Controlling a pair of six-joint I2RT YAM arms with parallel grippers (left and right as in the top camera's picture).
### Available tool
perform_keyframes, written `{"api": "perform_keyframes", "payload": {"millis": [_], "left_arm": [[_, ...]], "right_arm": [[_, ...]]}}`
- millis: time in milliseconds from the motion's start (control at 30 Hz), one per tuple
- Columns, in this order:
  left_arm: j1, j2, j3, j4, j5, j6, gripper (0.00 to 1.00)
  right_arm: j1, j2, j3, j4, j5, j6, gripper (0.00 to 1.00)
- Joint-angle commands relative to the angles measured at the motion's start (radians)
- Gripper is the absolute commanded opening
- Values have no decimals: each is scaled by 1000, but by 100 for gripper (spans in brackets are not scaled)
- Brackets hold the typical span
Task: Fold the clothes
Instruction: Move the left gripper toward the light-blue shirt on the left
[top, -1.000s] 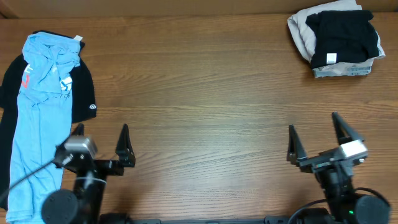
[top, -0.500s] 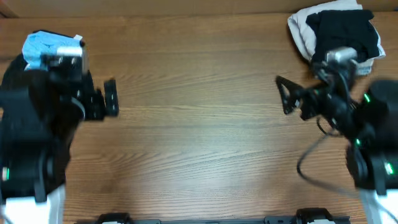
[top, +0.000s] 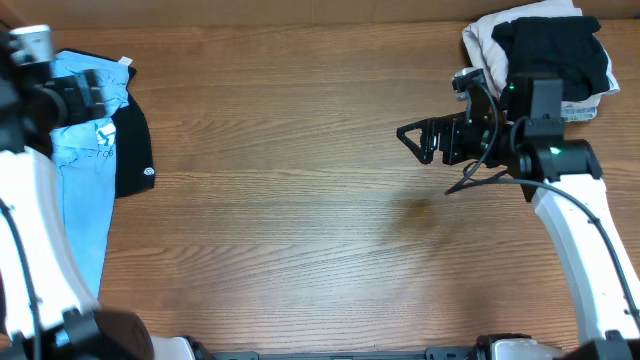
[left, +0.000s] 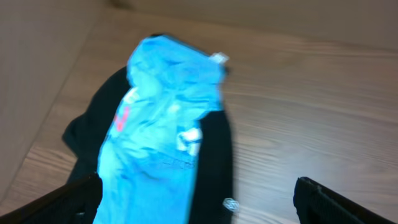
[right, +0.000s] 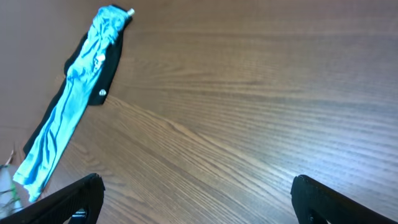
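Along the table's (top: 300, 220) left edge the shirt (top: 75, 200) lies in a rumpled strip on a black garment (top: 132, 150). Your left claw (left: 198, 182) hangs above its far end, and your right claw (top: 412, 142) hangs before the far pile (top: 540, 55). Both gape wide and hold nothing.

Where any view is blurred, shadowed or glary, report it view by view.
Left wrist: soft throughout, the light blue T-shirt smeared. Right wrist: grain of the table crisp, a pale sheen on the wood at the right. Overhead: sharp except for the motion-blurred left gripper, with a faint shadow on the wood beneath the right gripper.
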Motion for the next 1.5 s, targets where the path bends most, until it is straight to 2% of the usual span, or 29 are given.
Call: {"api": "perform_keyframes", "payload": {"millis": [0,67,167,433,767,867,1067,1133,1267,1467], "left_arm": [[117,120,22,77,131,68,93],[159,193,22,134,130,75,90],[195,285,22,195,130,92,91],[204,528,22,341,115,167,92],[194,677,22,554,153,167,85],[188,704,21,583,169,167,79],[180,710,21,597,175,167,53],[178,710,22,599,175,166,48],[177,699,22,597,175,114,25],[177,624,24,595,176,-9,14]], "right_arm": [[3,28,16,0,-29,3,99],[3,40,16,0,-26,3,96],[3,46,15,0,-19,3,94],[3,46,14,-10,6,3,82],[3,46,14,-44,33,4,73],[3,46,14,-42,33,4,72],[3,46,14,-31,32,4,69],[3,46,14,-27,32,4,69],[3,46,14,-23,32,4,67],[3,46,14,-10,32,4,66]]}}
